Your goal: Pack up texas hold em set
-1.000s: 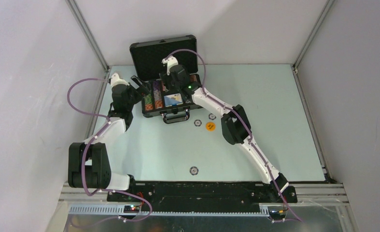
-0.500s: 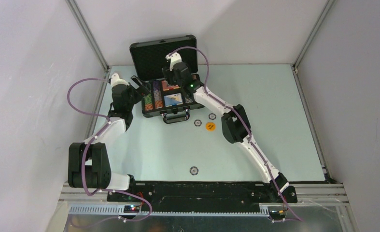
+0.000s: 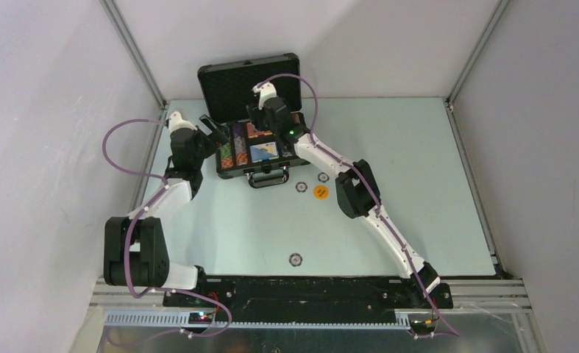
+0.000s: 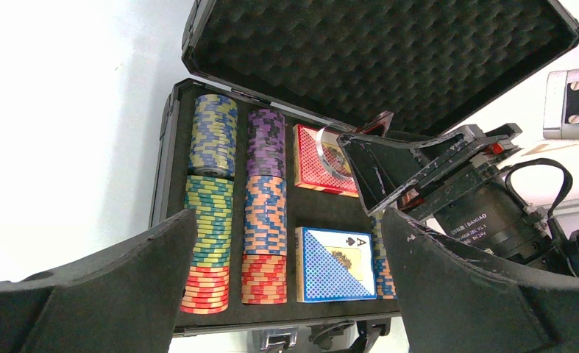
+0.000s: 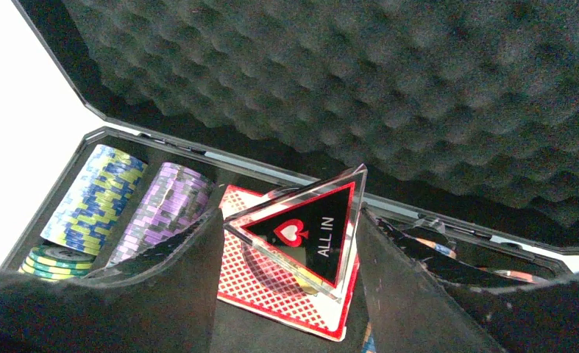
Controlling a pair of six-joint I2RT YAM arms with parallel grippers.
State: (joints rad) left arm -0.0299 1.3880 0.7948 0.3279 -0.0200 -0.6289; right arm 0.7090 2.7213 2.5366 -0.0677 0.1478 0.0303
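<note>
right end effector [image 5: 290,220] just slid back toward the lid [image 5: 418,88], still pinching the ALL IN marker [image 5: 308,232] right over the red deck [image 5: 271,294] inside the briefcase [image 4: 165,184], so drop-off looks close; left end effector [image 4: 290,220] is spread wide.

Pale green table top [image 3: 433,191] across the middle of the overhead frame, boxed in by plain pale walls: left wall [image 3: 43,110], back wall [image 3: 374,44], right wall [image 3: 551,125]. Slanted aluminium posts at upper left [image 3: 133,51] and upper right [image 3: 477,51]. Black mounting rail [image 3: 308,288] along the lower edge, bare sheet metal [image 3: 308,337] beneath, with what looks like a slotted strip [image 3: 146,318] at lower left. Upper right of the left wrist frame: silver bracket [image 4: 570,103] with two screws.
</note>
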